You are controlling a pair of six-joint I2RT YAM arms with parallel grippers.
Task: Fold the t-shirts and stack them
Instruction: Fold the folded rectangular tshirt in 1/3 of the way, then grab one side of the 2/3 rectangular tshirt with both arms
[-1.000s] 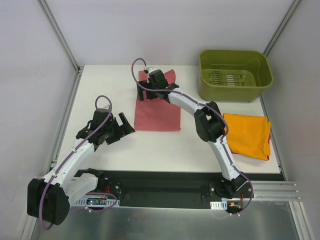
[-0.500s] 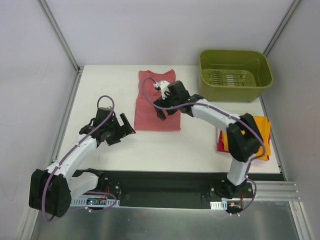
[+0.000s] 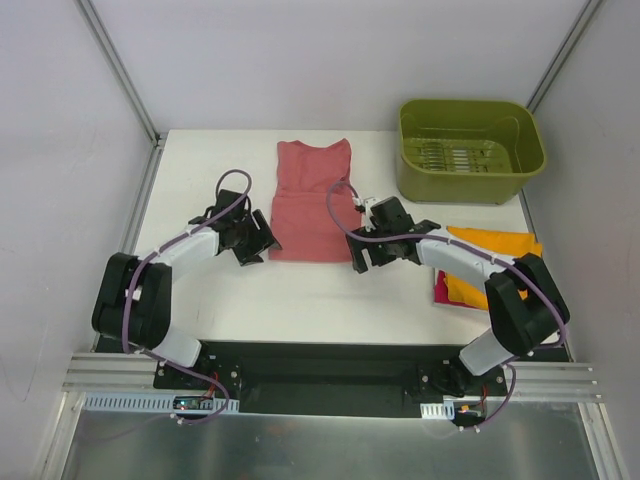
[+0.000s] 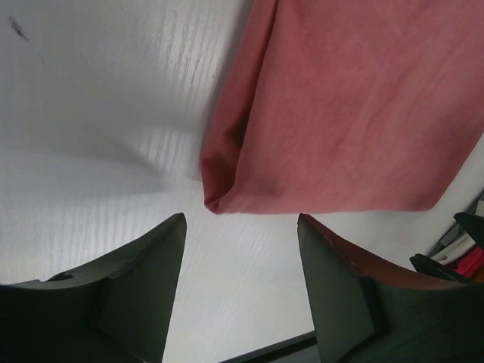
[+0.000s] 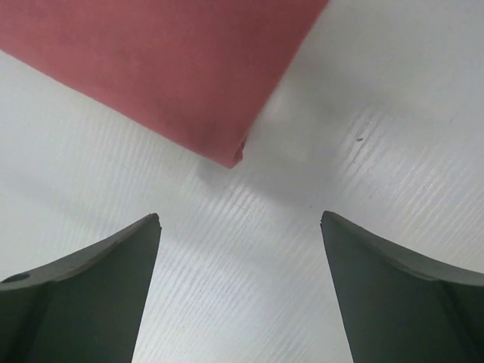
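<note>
From here, the dusty-red salmon cloth t-shirt [image 3: 312, 200], folded into a long strip, lies mid-table with one end near the far edge. The left gripper [image 3: 258, 243] sits just off its near-left corner and the right gripper [image 3: 356, 250] just off its near-right corner, both spread wide and holding nothing. Bare white tabletop [image 3: 200, 165] runs along the left and near edges. The olive-green plastic tub [image 3: 460, 185] in the far-right corner shows its slotted floor. A folded bright orange t-shirt [image 3: 500, 243] lies by the right edge, with a magenta-pink t-shirt [image 3: 440, 290] peeking from beneath.
</note>
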